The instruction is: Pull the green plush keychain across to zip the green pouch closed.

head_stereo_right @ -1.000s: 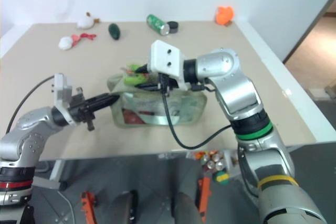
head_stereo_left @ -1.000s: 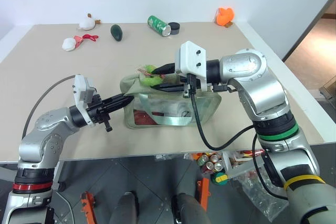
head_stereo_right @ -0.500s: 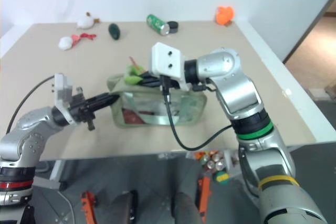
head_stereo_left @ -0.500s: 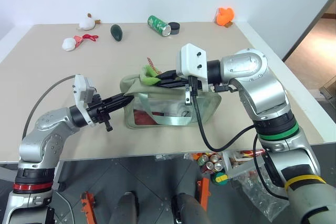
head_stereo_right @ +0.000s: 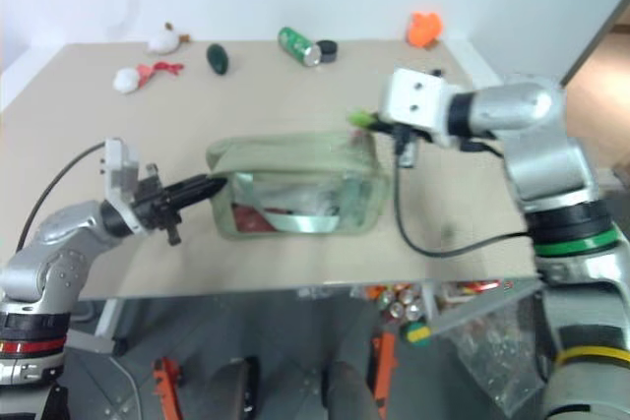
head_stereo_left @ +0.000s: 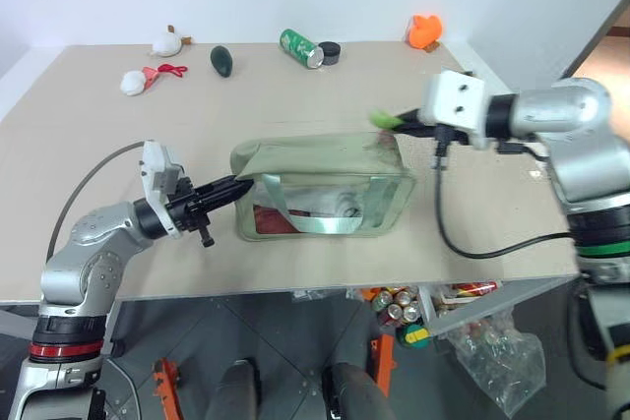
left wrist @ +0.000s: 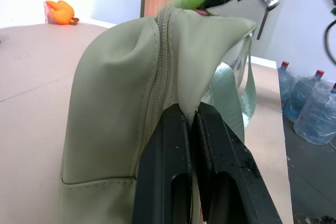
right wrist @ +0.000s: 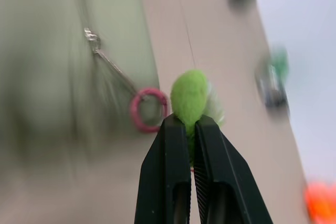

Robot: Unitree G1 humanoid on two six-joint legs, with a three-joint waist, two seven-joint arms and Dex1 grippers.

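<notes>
The right gripper [right wrist: 190, 129], jaws clamped on the green plush keychain [right wrist: 190, 97], has swept from the green pouch's [head_stereo_left: 325, 189] left end to just past its right end, drawing the zipper [left wrist: 157, 95] along; the top seam now reads as closed. The plush protrudes beyond the jaw tips. The left gripper [left wrist: 191, 121], jaws shut, pinches the pouch's left end on the tabletop [head_stereo_left: 118, 154].

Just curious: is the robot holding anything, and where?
Right end effector pinches the green plush keychain's lower end; left end effector clamps the green pouch's end.
</notes>
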